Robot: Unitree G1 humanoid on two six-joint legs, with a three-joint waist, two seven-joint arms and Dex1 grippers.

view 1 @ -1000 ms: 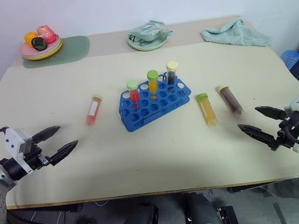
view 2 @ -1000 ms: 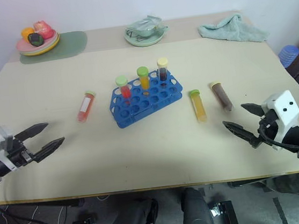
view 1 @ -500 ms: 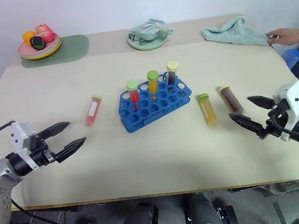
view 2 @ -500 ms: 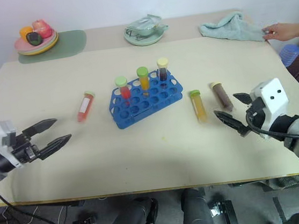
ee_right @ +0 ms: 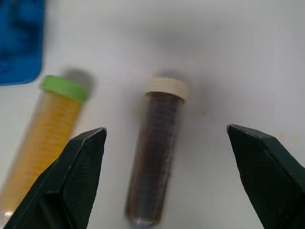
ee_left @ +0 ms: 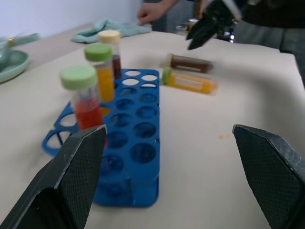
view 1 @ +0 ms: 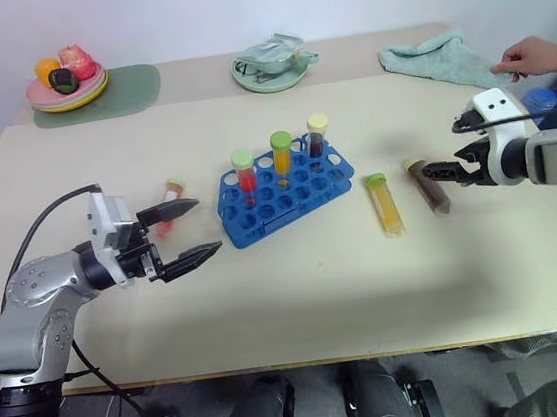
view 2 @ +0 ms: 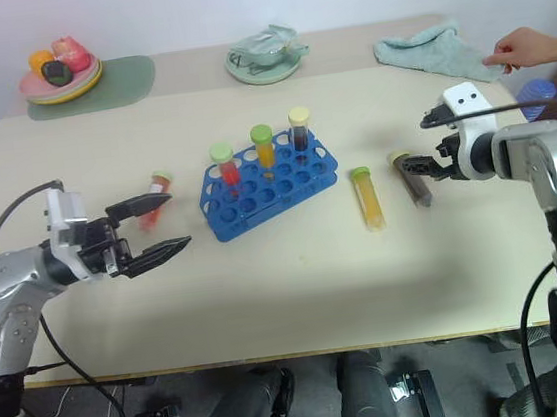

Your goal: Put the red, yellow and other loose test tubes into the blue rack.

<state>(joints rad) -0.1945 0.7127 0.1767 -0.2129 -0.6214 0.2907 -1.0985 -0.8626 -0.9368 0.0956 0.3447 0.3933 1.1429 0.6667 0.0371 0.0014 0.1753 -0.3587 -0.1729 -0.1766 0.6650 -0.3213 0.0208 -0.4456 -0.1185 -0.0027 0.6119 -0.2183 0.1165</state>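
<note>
On the table (view 1: 299,297), the rack (view 1: 282,193) sits at centre with three tubes (view 1: 282,155) standing in its far row. One loose tube (view 1: 167,203) lies at its 9 o'clock; two more (view 1: 386,203) lie side by side at 3 o'clock.

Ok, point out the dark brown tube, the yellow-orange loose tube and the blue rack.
dark brown tube (ee_right: 155,157), right wrist view, middle of its body.
yellow-orange loose tube (view 1: 387,208), left eye view, mid-body.
blue rack (view 1: 280,200), left eye view, top grid near its front.

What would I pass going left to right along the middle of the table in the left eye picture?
Left gripper → red tube lying down → blue rack → yellow tube → brown tube → right gripper.
</note>
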